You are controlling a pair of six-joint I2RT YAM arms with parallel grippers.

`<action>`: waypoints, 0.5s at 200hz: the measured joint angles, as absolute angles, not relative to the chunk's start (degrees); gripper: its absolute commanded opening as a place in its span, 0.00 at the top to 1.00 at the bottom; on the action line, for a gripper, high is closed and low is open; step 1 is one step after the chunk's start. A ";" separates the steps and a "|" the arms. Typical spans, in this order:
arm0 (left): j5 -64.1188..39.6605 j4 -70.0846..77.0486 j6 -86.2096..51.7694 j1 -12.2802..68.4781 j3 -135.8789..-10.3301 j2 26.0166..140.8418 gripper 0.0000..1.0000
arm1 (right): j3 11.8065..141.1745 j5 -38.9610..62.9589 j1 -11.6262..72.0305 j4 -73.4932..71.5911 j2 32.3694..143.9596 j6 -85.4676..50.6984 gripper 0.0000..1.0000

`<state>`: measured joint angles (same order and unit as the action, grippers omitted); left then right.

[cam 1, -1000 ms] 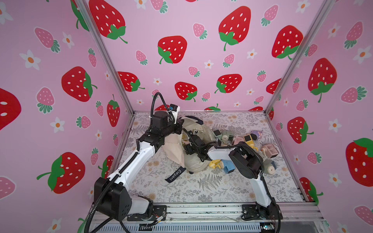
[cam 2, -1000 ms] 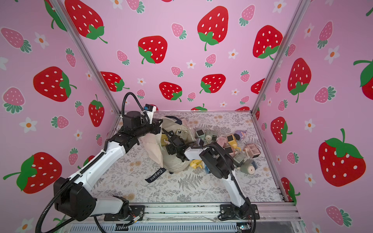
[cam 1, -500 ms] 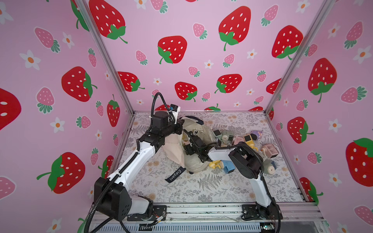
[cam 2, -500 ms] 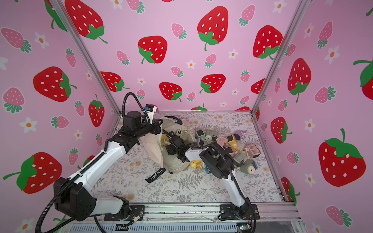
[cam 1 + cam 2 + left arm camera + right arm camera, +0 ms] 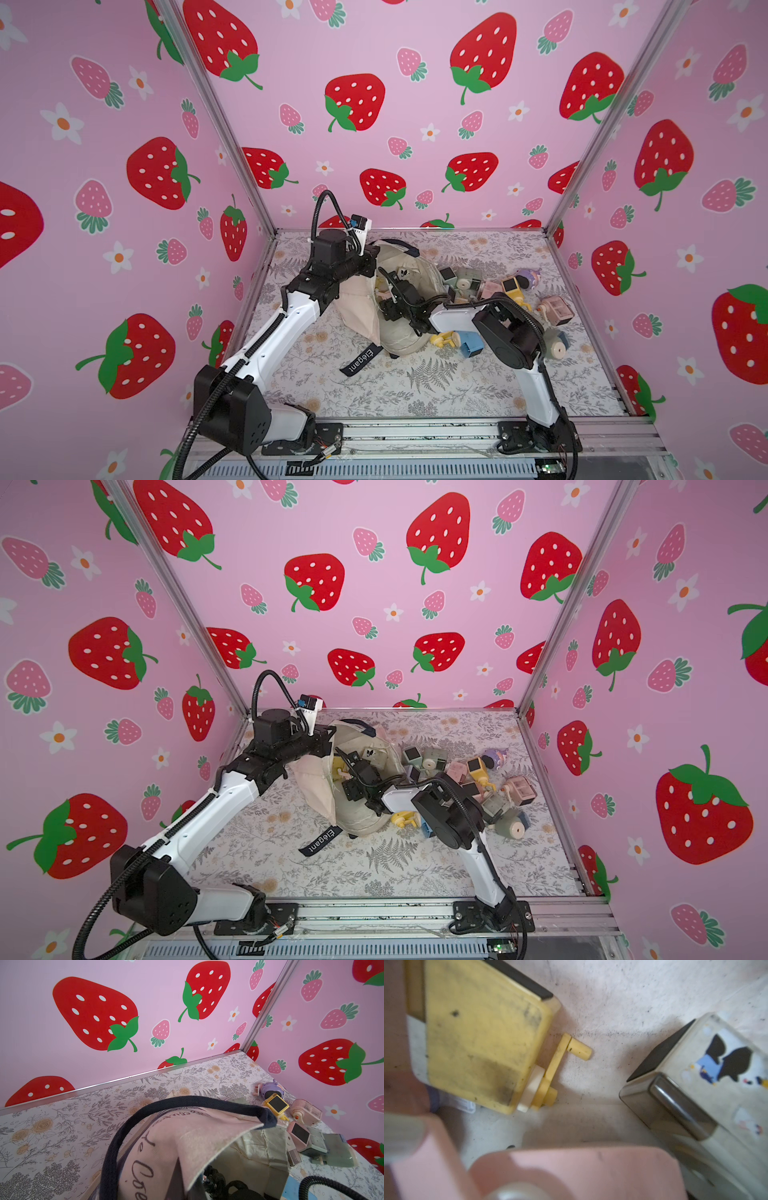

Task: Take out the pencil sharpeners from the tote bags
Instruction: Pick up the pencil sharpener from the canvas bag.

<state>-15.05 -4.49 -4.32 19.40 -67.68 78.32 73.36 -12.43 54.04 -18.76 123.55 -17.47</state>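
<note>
In both top views the left gripper [image 5: 373,261] is pressed together on the rim of the tote bag [image 5: 397,332], lifting its mouth open, while the right gripper [image 5: 386,291] is reaching down into that mouth. The pencil sharpeners [image 5: 494,291] already out are lying in a heap on the right arm's side, just beside the bag, and a few are sitting inside it. In the left wrist view the navy handle [image 5: 187,1102] is arching over the raised cream flap, with the heap showing beyond it. In the right wrist view a yellow sharpener [image 5: 483,1039] and a cream sharpener [image 5: 706,1088] are lying apart on the pale lining [image 5: 612,1001], and a blurred pink sharpener [image 5: 581,1172] is filling the near edge; the claw's fingers are not showing, so I cannot tell whether it is spread free or closing on the pink one. To do this well, the lifting arm should be holding the rim high and taut; the reaching claw should be straddling a body across its flat sides, not the thin crank, then rising straight through the opening, clear of the handle. The floral mat [image 5: 415,386] is lying flat, with free room near the black strap [image 5: 359,361]; strawberry-printed walls [image 5: 353,104] are closing three sides.
</note>
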 measured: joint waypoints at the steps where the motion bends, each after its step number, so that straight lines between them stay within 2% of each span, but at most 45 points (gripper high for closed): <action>1: -15.05 -4.49 -4.32 19.40 -67.68 78.32 0.99 | 73.21 -12.47 54.04 -18.72 123.44 -17.41 0.41; 31: -15.03 -4.49 -4.29 19.40 -67.70 78.32 0.99 | 69.01 -13.58 54.04 -17.89 119.37 -16.01 0.46; 100: -15.03 -4.51 -4.29 19.40 -67.77 78.39 0.98 | 64.36 -14.81 53.98 -17.96 112.31 -13.82 0.48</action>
